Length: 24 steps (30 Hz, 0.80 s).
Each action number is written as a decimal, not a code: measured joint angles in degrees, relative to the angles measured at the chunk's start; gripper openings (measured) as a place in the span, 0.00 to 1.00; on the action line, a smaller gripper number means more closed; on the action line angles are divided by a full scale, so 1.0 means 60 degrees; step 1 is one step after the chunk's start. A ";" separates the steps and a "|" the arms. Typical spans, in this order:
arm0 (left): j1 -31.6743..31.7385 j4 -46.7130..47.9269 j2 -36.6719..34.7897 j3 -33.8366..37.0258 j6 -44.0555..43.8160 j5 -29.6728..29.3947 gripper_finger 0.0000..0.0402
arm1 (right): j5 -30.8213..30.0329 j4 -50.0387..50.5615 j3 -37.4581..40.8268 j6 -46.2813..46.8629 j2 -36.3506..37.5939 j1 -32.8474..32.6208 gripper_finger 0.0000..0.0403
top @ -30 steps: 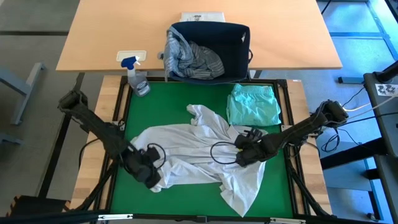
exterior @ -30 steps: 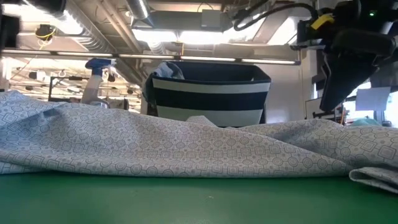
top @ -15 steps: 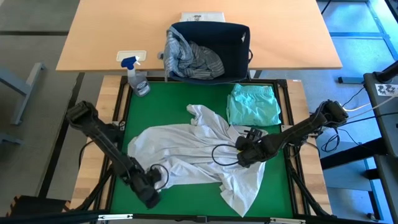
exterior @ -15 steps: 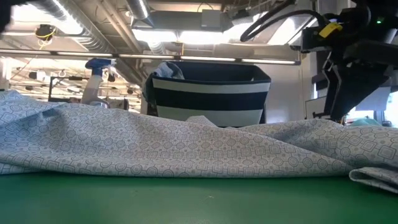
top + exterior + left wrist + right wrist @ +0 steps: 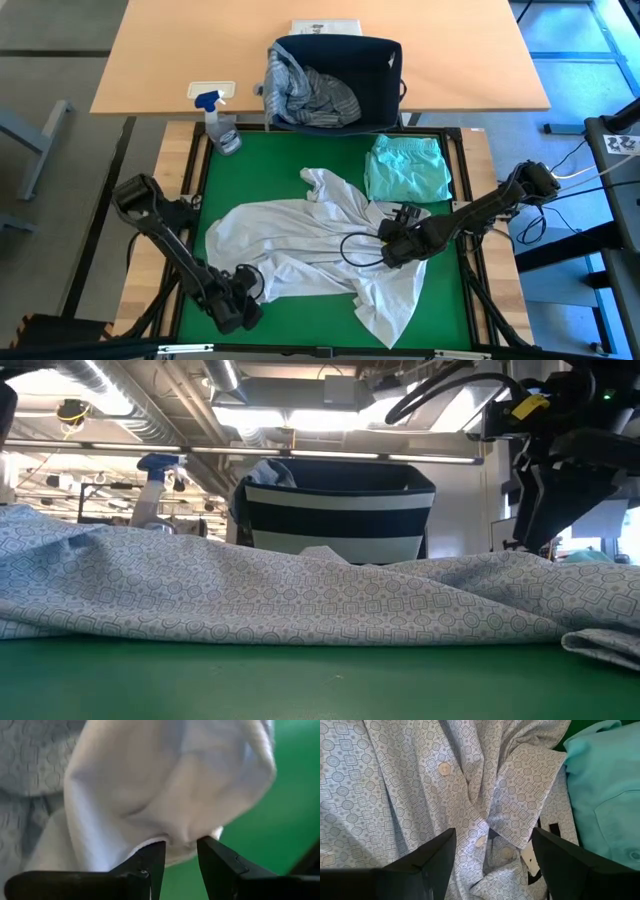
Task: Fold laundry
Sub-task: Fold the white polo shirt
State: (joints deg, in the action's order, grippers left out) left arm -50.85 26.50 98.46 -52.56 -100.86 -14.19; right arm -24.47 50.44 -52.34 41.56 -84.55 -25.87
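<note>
Left gripper [image 5: 181,851] fingers apart, straddling the white shirt [image 5: 300,245] hem, prob should bite deeper b4 pulling; right gripper [image 5: 492,854] spread wide above it.

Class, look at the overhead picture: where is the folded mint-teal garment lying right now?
In the high view the mint-teal garment lies on the green mat's far right corner, just in front of the basket.
</note>
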 joint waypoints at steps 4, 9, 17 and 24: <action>-0.0094 -0.0119 0.0370 -0.0062 0.0523 0.0172 0.25 | -0.0074 -0.0112 0.0176 0.0003 0.0013 0.0000 0.65; -0.0576 -0.0157 0.0303 -0.0056 0.1665 0.2415 0.25 | 0.0626 -0.0342 0.1066 0.0093 0.0015 0.0000 0.65; -0.1569 0.0110 0.0249 -0.0001 0.2370 0.5642 0.25 | 0.1129 -0.0889 0.2616 0.0524 0.0063 0.0000 0.65; -0.1676 0.0224 -0.0148 0.0025 0.2300 0.6561 0.25 | 0.1192 -0.0820 0.2358 0.0842 0.0117 0.0004 0.65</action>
State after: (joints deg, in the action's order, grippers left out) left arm -60.90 27.84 97.57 -52.40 -87.06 25.18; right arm -17.32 45.52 -38.19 46.61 -83.85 -25.85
